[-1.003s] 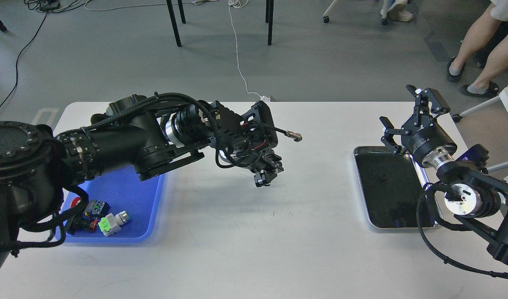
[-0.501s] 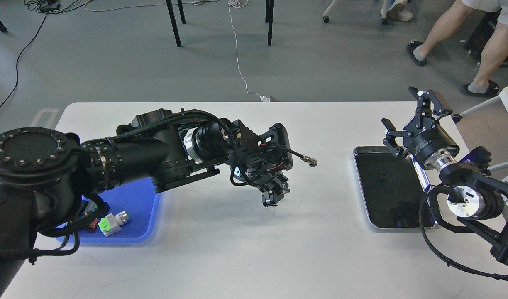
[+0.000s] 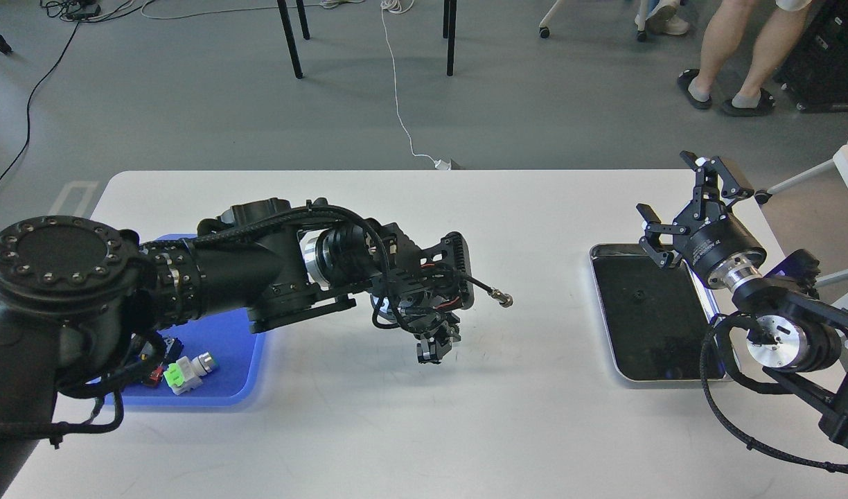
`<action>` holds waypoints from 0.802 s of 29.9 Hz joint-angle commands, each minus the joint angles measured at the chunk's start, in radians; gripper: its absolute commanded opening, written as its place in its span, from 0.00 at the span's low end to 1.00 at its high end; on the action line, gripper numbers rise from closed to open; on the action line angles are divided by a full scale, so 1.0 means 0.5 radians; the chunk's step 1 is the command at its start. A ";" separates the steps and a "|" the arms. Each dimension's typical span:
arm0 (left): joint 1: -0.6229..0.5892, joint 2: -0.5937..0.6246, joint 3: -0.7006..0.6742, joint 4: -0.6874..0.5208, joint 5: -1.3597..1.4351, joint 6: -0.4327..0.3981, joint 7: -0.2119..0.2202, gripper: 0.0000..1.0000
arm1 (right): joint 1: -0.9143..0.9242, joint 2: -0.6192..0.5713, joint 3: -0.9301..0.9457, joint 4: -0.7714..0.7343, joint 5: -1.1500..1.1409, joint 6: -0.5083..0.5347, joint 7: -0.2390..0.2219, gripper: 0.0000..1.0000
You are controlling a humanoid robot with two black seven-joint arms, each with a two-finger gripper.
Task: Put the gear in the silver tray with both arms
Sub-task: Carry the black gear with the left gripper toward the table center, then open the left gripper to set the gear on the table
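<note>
The silver tray (image 3: pixel 666 379) lies at the right of the white table, its dark floor bare. My right gripper (image 3: pixel 684 193) hovers over the tray's far right corner, open and empty, fingers spread wide. My left gripper (image 3: pixel 431 350) points down over the middle of the table, just above the surface and well left of the tray. Its tips are small and dark, so I cannot tell whether they hold anything. No gear can be made out anywhere.
A blue plastic tray (image 3: pixel 216 388) sits at the near left, partly under my left arm, with a green-and-white connector (image 3: pixel 188 371) and other small parts. A cable plug (image 3: pixel 501 299) sticks out of the left wrist. A person's legs (image 3: pixel 736 55) stand beyond the table.
My left arm has swung toward me and lower, its gripper dropping closer to the table. My right gripper has barely moved. The person in the background has walked left.
</note>
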 commanded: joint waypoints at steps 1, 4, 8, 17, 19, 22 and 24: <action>0.027 0.000 0.008 0.003 0.000 0.000 0.000 0.20 | -0.001 0.000 0.001 0.001 0.000 0.000 0.000 0.99; 0.027 0.000 0.005 0.000 0.000 0.000 0.000 0.21 | -0.001 0.000 0.001 0.001 0.000 0.000 0.000 0.99; 0.027 0.000 0.005 0.003 0.000 0.000 0.000 0.33 | -0.001 0.000 0.001 0.001 0.000 0.000 0.000 0.99; 0.015 0.000 -0.026 -0.018 0.000 -0.003 0.000 0.82 | -0.001 0.000 0.001 0.001 0.000 0.000 0.000 0.99; -0.007 0.000 -0.063 -0.043 0.000 0.000 0.000 0.83 | -0.001 -0.012 0.004 0.001 0.000 0.000 0.000 0.99; -0.059 0.000 -0.176 -0.137 0.000 -0.003 0.000 0.86 | -0.001 -0.040 0.007 0.025 0.003 0.000 0.000 0.99; -0.108 0.000 -0.247 -0.171 -0.065 -0.003 0.000 0.89 | -0.004 -0.043 0.007 0.031 0.000 0.000 0.000 0.99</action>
